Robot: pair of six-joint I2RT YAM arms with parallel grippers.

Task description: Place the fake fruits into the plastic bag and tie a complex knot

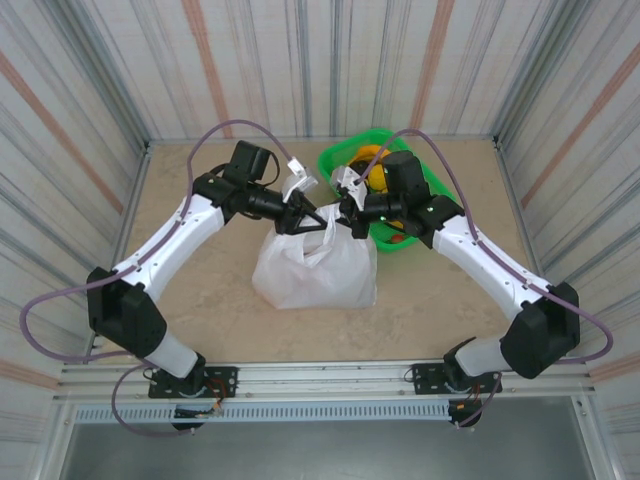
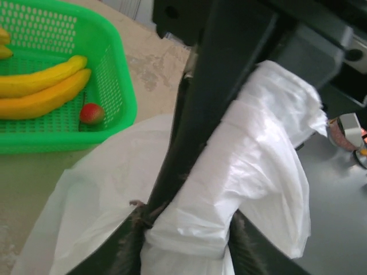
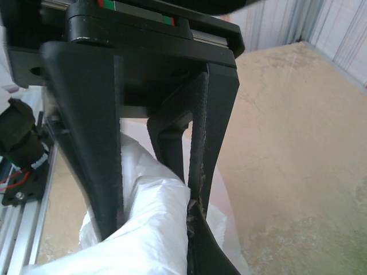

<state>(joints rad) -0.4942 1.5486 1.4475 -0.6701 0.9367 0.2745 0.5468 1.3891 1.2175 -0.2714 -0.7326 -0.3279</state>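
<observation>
The white plastic bag point(image 1: 315, 268) stands bulging mid-table, its contents hidden. Both grippers meet over its top. My left gripper point(image 1: 326, 220) point(image 2: 186, 243) is open, its jaws apart around a bunched handle strip point(image 2: 241, 154). My right gripper point(image 1: 341, 212) point(image 3: 186, 243) is shut on the other handle strip point(image 3: 152, 229), with one finger point(image 3: 207, 249) showing and plastic draped over the rest. Its fingers point(image 2: 189, 114) touch my left gripper's finger. Short strip ends point(image 1: 298, 185) stick up. I cannot make out a knot. Bananas point(image 2: 40, 86) and a small red fruit point(image 2: 91, 113) lie in the basket.
The green basket point(image 1: 335, 158) sits at the back right, close behind my right gripper, with yellow-orange fruit point(image 1: 372, 165) inside. Corrugated walls enclose the table on three sides. Bare tabletop point(image 1: 200, 300) lies left of and in front of the bag.
</observation>
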